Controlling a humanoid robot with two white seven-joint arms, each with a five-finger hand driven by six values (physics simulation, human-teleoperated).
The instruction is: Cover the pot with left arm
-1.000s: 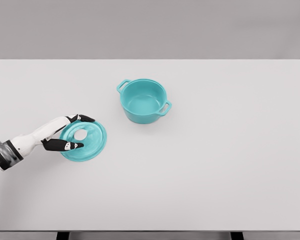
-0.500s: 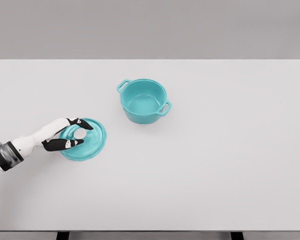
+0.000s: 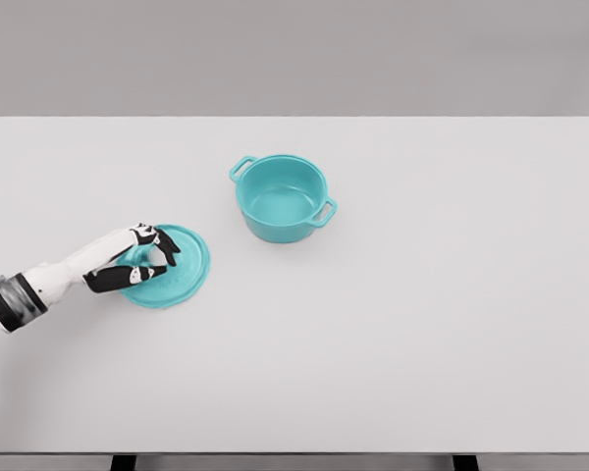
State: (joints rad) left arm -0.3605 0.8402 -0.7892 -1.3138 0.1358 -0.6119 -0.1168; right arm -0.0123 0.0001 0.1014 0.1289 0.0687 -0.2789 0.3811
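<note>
We note the left hand (image 3: 137, 259), fingers clamped on the teal lid (image 3: 167, 267); the pot (image 3: 281, 197) stands apart, uncovered.

Teal pot (image 3: 281, 197), two side handles, upright and uncovered at table centre. Teal round lid (image 3: 170, 268) just lifted off table, well apart, lower left.

Bare table (image 3: 216, 211) between lid (image 3: 182, 265) and pot (image 3: 281, 197); seemingly unobstructed.
</note>
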